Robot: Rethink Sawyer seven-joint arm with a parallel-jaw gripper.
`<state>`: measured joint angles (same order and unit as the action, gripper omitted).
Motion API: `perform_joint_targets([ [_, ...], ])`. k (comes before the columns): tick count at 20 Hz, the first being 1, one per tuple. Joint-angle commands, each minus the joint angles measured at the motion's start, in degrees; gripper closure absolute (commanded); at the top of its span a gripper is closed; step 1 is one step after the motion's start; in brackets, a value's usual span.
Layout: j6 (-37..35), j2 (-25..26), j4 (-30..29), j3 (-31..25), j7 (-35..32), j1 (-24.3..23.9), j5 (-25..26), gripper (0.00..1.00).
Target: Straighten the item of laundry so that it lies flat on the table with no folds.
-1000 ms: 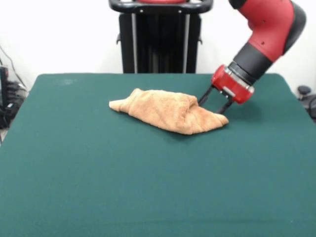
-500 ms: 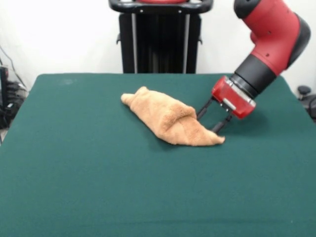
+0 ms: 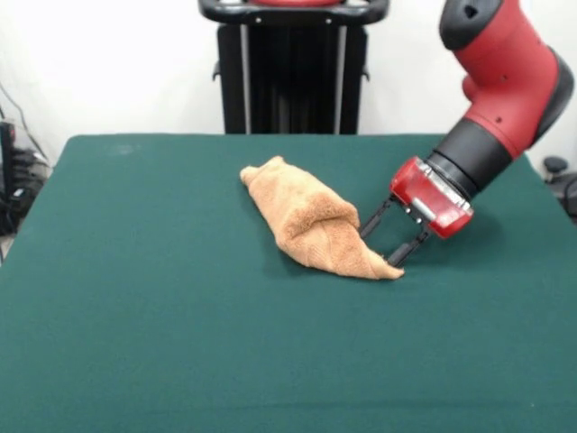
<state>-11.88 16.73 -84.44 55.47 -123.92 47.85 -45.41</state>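
Observation:
The light orange-tan towel (image 3: 306, 216) lies bunched in a folded, elongated heap on the dark green table (image 3: 135, 316), running from upper left to lower right just right of the centre. My gripper (image 3: 380, 246) comes in from the right on the red arm. It is open at the towel's lower right end, and its two black fingers (image 3: 407, 248) are beside the cloth low over the table. No label or stripes show.
The black pedestal (image 3: 293, 68) stands behind the table's far edge. Dark equipment (image 3: 11, 180) sits past the left edge, and a small dark object (image 3: 554, 167) past the right.
My gripper has moved toward the near side, pushing the towel's right end with it. The towel's far left end has slid right and the heap has turned steeper.

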Motion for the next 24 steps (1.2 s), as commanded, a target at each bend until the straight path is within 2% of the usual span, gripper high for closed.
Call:
perform_joint_targets([
  [1, -3.7, 5.5, 11.8, -5.3, -17.1, 0.7, -4.6, 0.0],
  [10, -3.4, 5.2, 12.5, -7.2, -17.2, -0.1, -4.7, 0.0],
  [13, -1.2, 4.1, 13.0, -10.5, -14.7, -1.8, -3.9, 0.0],
  [16, -1.5, 5.2, 14.4, -9.4, -14.5, -2.2, -3.8, 0.0],
  [18, -2.8, 2.2, 13.1, -11.2, -10.6, -3.3, -0.9, 0.0],
  [20, -1.1, -0.5, 11.7, -13.9, -6.7, -5.1, 1.7, 0.0],
  [24, 2.2, 0.3, 13.2, -15.0, -6.0, -7.2, 2.9, 0.0],
])
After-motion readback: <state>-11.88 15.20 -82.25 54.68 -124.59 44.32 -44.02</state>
